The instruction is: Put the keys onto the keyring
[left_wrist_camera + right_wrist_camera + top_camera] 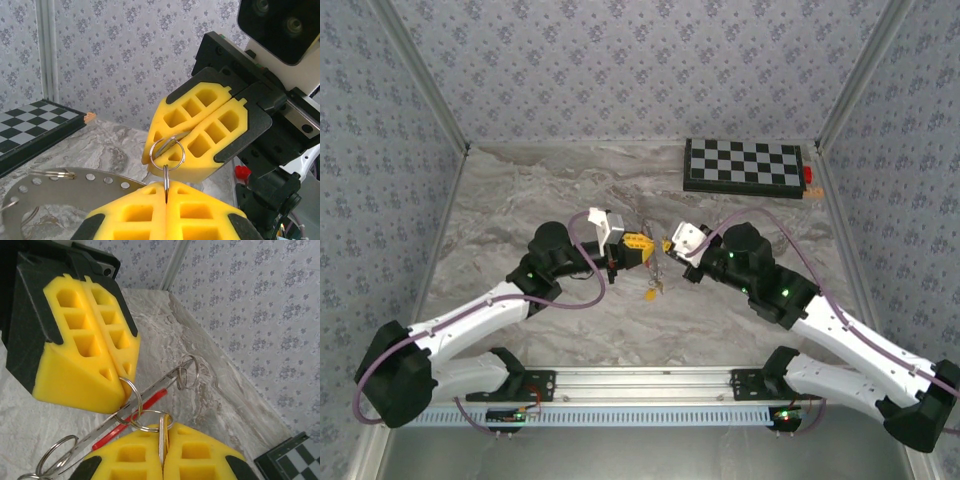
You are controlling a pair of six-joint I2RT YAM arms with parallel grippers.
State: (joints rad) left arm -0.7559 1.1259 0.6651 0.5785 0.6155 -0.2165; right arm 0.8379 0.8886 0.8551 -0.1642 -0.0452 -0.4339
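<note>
Two clenched yellow pincers meet above the marbled tabletop (520, 200).
Likely bracing for threading, the left pincer (640, 245) pinches a small steel loop (167, 150) and the right pincer a flat metal key; the red-and-grey round keyring (115, 431) hangs between.

My left arm (480, 310) and right arm (850, 335) reach inward from their bases, elbows bent outward, wrists turned toward each other over the middle of the table. My left gripper (638, 248) and right gripper (669, 243) meet nearly tip to tip, jaws pressed together on both.
</note>
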